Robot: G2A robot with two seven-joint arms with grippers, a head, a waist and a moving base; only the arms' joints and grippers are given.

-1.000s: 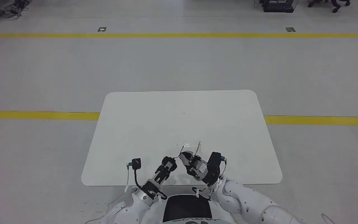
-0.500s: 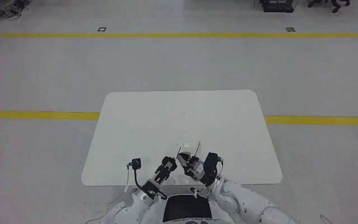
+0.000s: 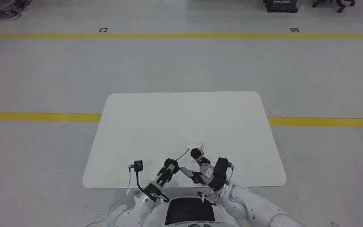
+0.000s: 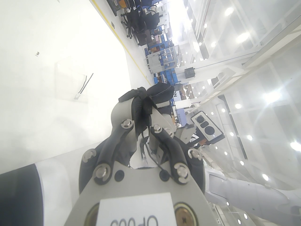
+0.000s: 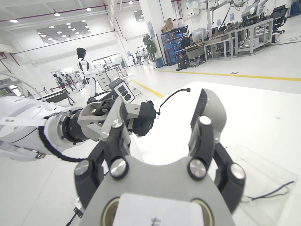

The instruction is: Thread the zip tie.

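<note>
Spread wider than a second ago, your right claw (image 5: 162,106) stands open just beside the left claw (image 5: 147,118), which pinches the black zip tie (image 5: 171,95) above the desk's (image 3: 187,113) near edge.

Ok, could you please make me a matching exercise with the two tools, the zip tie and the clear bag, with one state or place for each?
Things:
1. left tool
2. right tool
3. zip tie
4. clear bag

States or places:
A. lies flat on the table
B. open, holding nothing
C. black, with one end free in the air
D. shut on the zip tie

Right pairs: 1-D, 2-B, 3-C, 4-A.
</note>
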